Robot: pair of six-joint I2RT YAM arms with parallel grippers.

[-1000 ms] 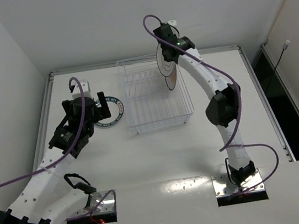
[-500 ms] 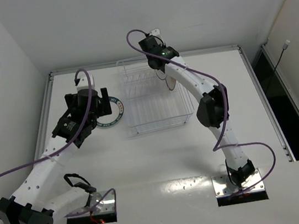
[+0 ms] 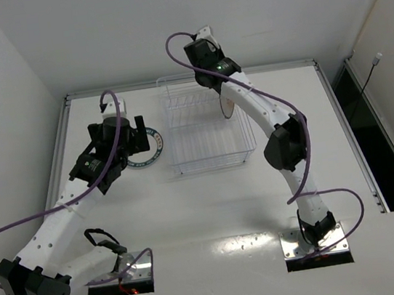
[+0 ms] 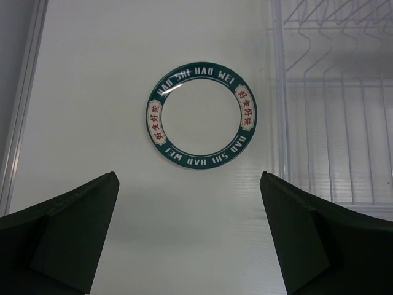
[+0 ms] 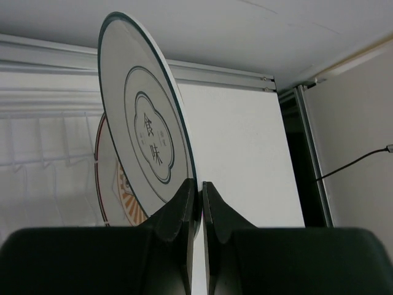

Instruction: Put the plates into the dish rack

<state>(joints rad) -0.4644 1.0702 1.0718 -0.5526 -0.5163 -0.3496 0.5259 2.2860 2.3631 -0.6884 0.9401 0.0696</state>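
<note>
Your right tool (image 5: 198, 184) is clamped on the rim of the ringed white plate (image 5: 147, 132), held on edge above the dish rack (image 3: 208, 146) beside the orange plate (image 5: 120, 203), while your spread-wide left tool (image 4: 189, 178) hovers over the teal-rimmed plate (image 4: 201, 117), flat on the tabletop.

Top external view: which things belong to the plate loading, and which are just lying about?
Job things:
- white wire dish rack
- white round plate with teal lettered rim, flat on the table
- white round plate with dark ring, clamped in the right tool
- orange sunburst round plate, standing in the rack

Bystanders:
- purple arm cables
- thin black wire beyond the table
</note>
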